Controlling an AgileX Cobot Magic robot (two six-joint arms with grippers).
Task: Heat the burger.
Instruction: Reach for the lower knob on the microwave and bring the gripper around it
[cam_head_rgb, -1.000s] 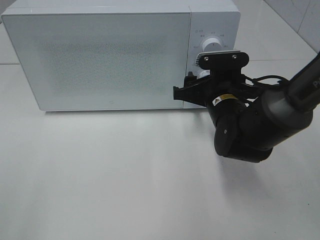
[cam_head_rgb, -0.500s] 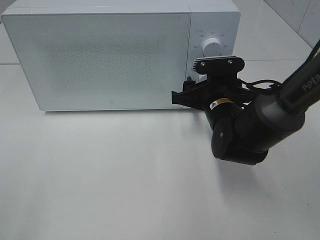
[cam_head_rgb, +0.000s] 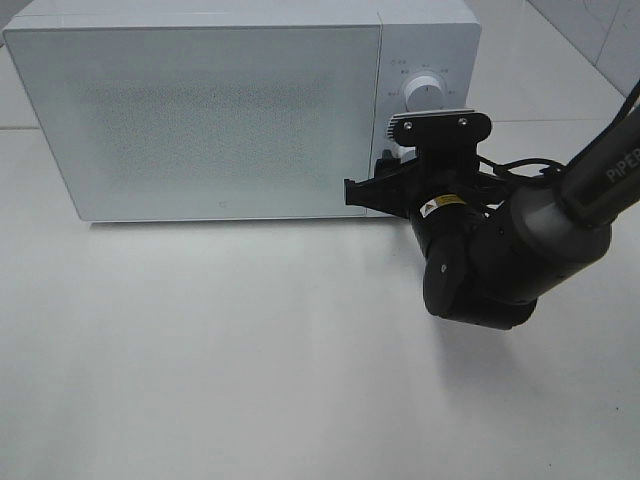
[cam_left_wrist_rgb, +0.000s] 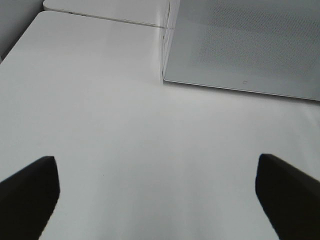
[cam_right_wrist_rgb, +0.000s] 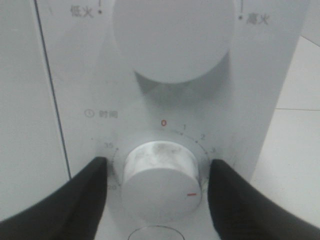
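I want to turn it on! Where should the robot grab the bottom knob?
Pinch the bottom knob by its round side wall, coming straight at the microwave's front panel. It is a short drum sticking out of the panel, and the fingers sit either side.

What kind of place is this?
Probably a robot test bench set up like a kitchen: a white microwave on a plain white table, with a robot arm at its timer dial.
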